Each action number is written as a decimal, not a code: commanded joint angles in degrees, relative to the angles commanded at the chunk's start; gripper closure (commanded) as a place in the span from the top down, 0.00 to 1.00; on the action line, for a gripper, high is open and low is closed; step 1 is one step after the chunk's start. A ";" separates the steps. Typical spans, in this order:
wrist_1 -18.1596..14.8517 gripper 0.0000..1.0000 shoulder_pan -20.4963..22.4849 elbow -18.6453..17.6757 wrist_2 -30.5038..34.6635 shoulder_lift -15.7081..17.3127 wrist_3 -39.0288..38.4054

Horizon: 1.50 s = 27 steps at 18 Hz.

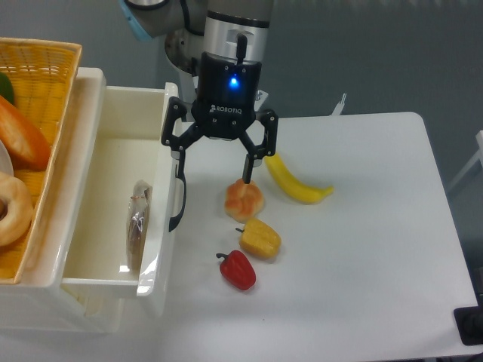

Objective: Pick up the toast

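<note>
Leftmost, a woven basket is seen cut off by the frame edge, holding an orange loaf and a pale ring-shaped bread. Beside it, a white open drawer is seen, and the toast in its clear wrap is stood on edge inside, leaned against the right wall near the front; bare drawer floor is left to its left. A black handle is mounted on the drawer's outer face. Above the table, the gripper is held with its fingers spread wide and nothing between them, one fingertip by the handle, the other just over a round bun. Close by are found a yellow pepper, a red pepper and a banana. Rightward, the tabletop is seen bare up to its rounded edge.
</note>
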 joint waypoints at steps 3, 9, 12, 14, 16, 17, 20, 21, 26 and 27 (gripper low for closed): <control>0.09 1.00 -1.32 -2.46 0.52 0.70 0.09; 0.09 1.00 -5.10 -2.47 0.00 0.53 -0.09; 0.18 1.00 -6.41 -2.29 -0.53 -0.09 -0.09; 0.35 1.00 -7.29 -2.29 -0.53 -0.52 -0.09; 0.44 1.00 -7.73 -1.50 -0.53 -2.01 0.00; 0.44 1.00 -8.26 -0.89 -0.62 -2.46 0.00; 0.53 1.00 -9.49 -0.18 -0.62 -3.43 0.00; 0.53 1.00 -9.67 0.34 -0.62 -3.95 -0.09; 0.53 0.81 -10.72 1.84 -1.49 -5.36 0.00; 0.53 0.68 -10.90 1.84 -1.67 -5.54 0.00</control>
